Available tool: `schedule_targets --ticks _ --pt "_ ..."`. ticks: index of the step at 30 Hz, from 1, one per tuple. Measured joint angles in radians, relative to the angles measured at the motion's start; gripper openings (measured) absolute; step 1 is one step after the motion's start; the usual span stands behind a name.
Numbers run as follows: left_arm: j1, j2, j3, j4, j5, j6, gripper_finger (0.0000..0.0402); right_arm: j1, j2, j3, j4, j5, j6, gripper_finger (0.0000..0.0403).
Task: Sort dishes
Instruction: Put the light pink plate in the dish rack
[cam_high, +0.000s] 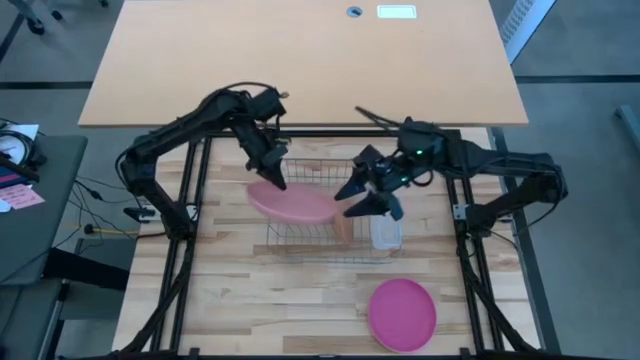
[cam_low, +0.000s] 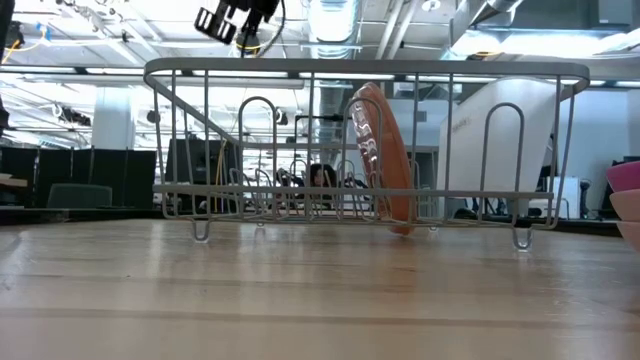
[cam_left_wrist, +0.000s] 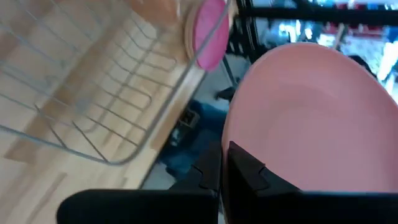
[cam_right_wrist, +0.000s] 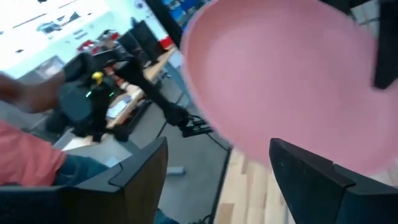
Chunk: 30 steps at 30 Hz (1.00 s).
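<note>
1. Overhead, the left gripper (cam_high: 276, 183) is pinching the rim of a pale pink plate (cam_high: 293, 205), its fingers pressed tight on the plate's edge.
2. That plate hangs tilted above the wire rack (cam_high: 325, 250), over the rack's left half, clear of the table (cam_high: 250, 300).
3. From the left wrist, the pale pink plate (cam_left_wrist: 317, 118) fills much of the view, with the dark fingers (cam_left_wrist: 245, 168) clamped at its near rim.
4. To the right of the plate, the right gripper (cam_high: 372, 198) hovers over the rack's right part with its fingers spread wide, gripping nothing.
5. From the right wrist, the two spread fingers (cam_right_wrist: 140, 168) frame the pale pink plate (cam_right_wrist: 280, 81) ahead of them, not touching it.
6. A salmon-orange plate (cam_low: 385, 160) stands on edge in the rack (cam_low: 365, 70), leaning slightly, near the rack's middle.
7. A bright magenta plate (cam_high: 402, 313) lies on top of a stack on the table near its front edge, toward the right corner, well apart from the rack.
8. A clear tub (cam_high: 387, 235) sits in the rack, at its right end.
</note>
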Motion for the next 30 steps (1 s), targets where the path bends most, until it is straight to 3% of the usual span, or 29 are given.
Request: schedule_targets --ticks 7,15,19,26,30 --pt "0.000 0.000 -0.108 0.059 0.048 0.013 0.0000 0.016 0.099 0.071 -0.004 0.039 -0.034 0.0285" --pt "0.001 -0.001 -0.142 0.121 0.094 0.021 0.0000 0.020 0.174 0.131 -0.005 -0.022 -0.037 0.0269" --pt "0.002 -0.001 -0.142 0.137 0.094 0.018 0.0000 0.027 0.191 0.145 -0.009 -0.042 -0.036 0.0226" --pt "0.009 -0.001 -0.142 0.136 0.097 0.023 0.0000 0.041 0.189 0.146 -0.022 -0.045 -0.048 0.0109" --pt "0.008 -0.001 -0.142 0.138 0.102 0.023 0.0000 0.056 0.187 0.146 -0.021 -0.044 -0.046 0.0085"
